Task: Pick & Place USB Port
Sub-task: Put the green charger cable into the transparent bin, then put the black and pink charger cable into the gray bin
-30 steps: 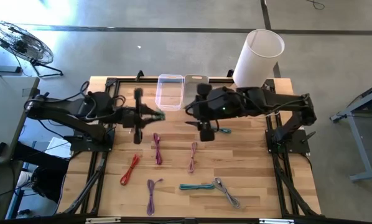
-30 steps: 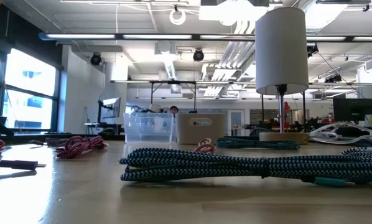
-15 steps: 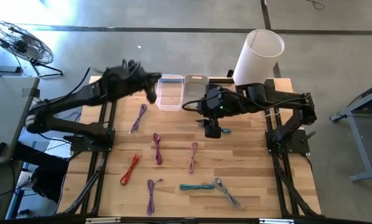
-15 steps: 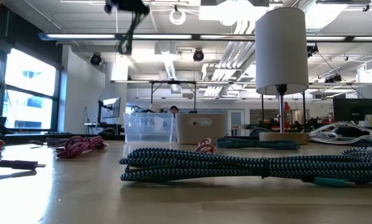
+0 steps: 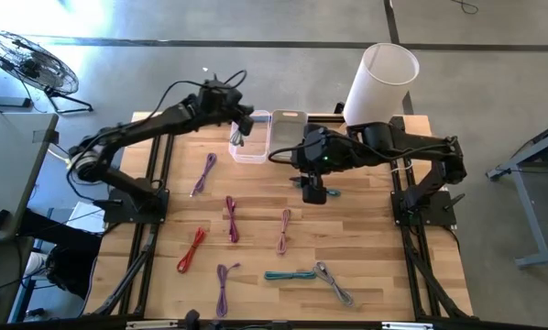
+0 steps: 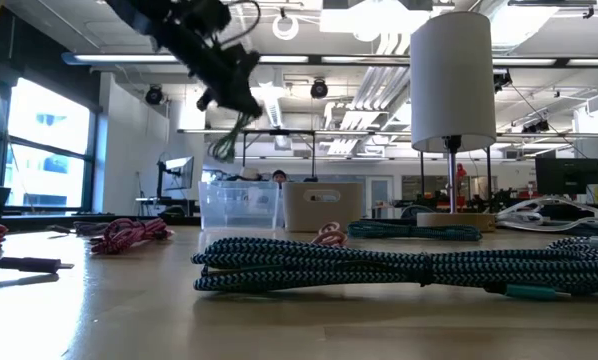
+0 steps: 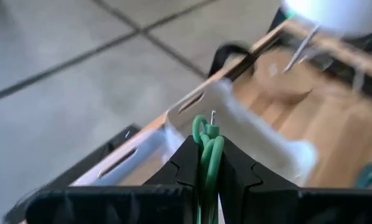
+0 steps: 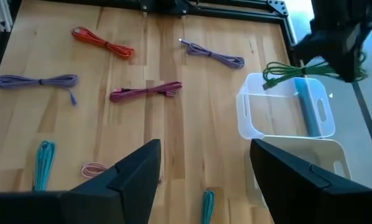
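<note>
My left gripper [image 5: 240, 126] [image 6: 231, 100] is up in the air over the clear plastic bin [image 5: 252, 139] at the table's far edge, shut on a coiled green cable [image 6: 224, 146] [image 8: 290, 71]. The bin [image 6: 238, 205] [image 8: 284, 116] stands open on the table, and a grey-beige bin stands beside it on the right. My right gripper [image 5: 312, 192] [image 8: 204, 171] hovers open over the table's middle, right of the bin. My left gripper pinches the green cable's folded loops [image 7: 206, 151] between its two fingers, several strands together. The fingers slant down from the table's left. The cable [image 6: 222, 148] is lifted clear and hangs below the fingers, above the bin.
Several coiled cables lie on the wood: purple [image 5: 202, 174], magenta [image 5: 231, 220], pink [image 5: 284, 230], red [image 5: 191, 249], teal [image 5: 290, 274] and grey [image 5: 334, 283]. A small teal cable [image 5: 332, 192] lies by my right gripper. A tall white cylinder [image 5: 380, 82] stands at the far right corner.
My left gripper, shut on the green cable, has come down and swung toward the far edge, to over the clear bin. The cable is still clear of the table. My right gripper has shifted slightly toward the table's right.
</note>
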You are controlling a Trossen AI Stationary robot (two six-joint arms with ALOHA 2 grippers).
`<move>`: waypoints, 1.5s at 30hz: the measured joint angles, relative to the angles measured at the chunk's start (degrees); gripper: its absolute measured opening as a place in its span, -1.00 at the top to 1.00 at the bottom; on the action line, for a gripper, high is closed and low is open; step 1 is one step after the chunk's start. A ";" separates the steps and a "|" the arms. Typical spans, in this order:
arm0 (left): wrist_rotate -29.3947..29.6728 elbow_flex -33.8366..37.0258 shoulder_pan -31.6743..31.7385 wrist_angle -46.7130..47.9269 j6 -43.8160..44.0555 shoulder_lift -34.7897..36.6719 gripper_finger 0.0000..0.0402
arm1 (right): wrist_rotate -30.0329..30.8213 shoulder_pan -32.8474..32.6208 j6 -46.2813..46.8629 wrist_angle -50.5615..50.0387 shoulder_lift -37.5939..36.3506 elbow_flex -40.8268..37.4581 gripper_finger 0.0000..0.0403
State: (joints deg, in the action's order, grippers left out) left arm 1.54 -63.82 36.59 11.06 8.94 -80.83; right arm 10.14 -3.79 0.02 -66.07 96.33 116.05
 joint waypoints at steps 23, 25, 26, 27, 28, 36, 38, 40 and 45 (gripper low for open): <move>-2.08 -0.02 1.76 -0.21 -4.23 -8.88 0.28 | -2.04 0.00 -0.43 -2.03 0.00 0.00 -0.19; -2.60 -0.02 1.86 -0.30 -4.21 -8.88 0.18 | -2.34 0.00 -0.47 -2.49 0.00 0.00 -0.19; -2.95 -0.02 2.18 -0.51 -4.36 -8.88 0.15 | -2.38 0.00 -0.49 -2.84 0.00 0.00 -0.18; -3.90 -0.02 2.51 -0.73 -4.74 -8.71 0.13 | -2.33 0.00 -0.55 -3.38 0.02 0.00 -0.18; -5.18 -0.02 2.86 -0.83 -5.11 -8.44 0.12 | -2.16 0.00 -1.03 -4.26 0.01 0.00 -0.17; -21.98 0.01 5.27 -16.61 -5.68 -3.97 0.10 | 0.32 0.00 -1.71 -19.49 -0.91 -0.02 -0.10; -28.05 0.01 5.53 -22.23 -5.71 -2.59 0.10 | 1.61 0.00 -0.31 -22.97 -1.07 -0.02 -0.09; -34.44 0.01 5.40 -27.20 -5.69 -1.23 0.10 | 2.13 0.00 1.02 -23.87 -1.08 -0.15 -0.08; -50.49 0.01 5.40 -32.63 -5.67 3.15 0.11 | 0.90 0.00 2.43 -23.93 -2.10 -0.44 -0.08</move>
State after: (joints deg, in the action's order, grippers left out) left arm -48.95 -63.81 42.00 -21.56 3.27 -77.67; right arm 11.03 -3.79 2.45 -90.00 94.24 115.61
